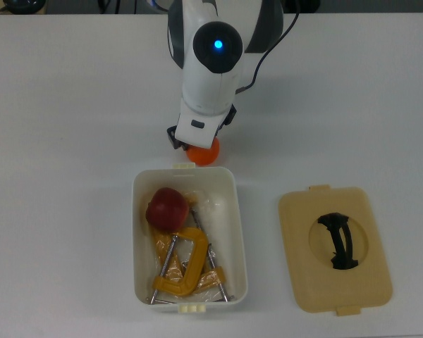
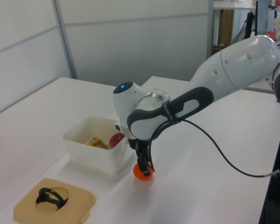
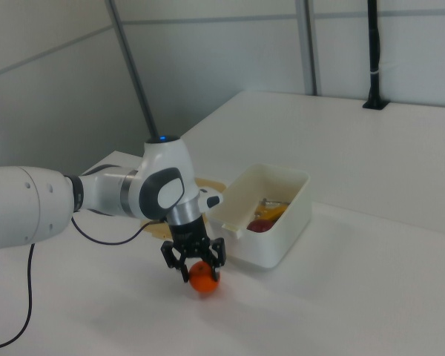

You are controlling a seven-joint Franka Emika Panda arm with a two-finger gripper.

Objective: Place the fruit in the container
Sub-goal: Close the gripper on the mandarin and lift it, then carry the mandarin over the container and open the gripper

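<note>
Red apple (image 1: 167, 208) lies inside the white container (image 1: 233, 211), at the top view's left, beside yellow C-clamps (image 1: 185, 267). Just above the container's short end the orange (image 1: 206, 153) sits on the tabletop (image 1: 70, 141), with the gripper (image 3: 194, 261) lowered over it, fingers (image 2: 148, 164) closed around its sides. Further right lies the tan lid (image 1: 336, 248).

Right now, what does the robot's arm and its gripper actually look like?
The arm is made of glossy white rounded shells with dark grey bands at the joints. A small blue light glows on the wrist housing. A black cable loops from the wrist back along the arm. The gripper is black, with two short fingers below a white flange.
</note>
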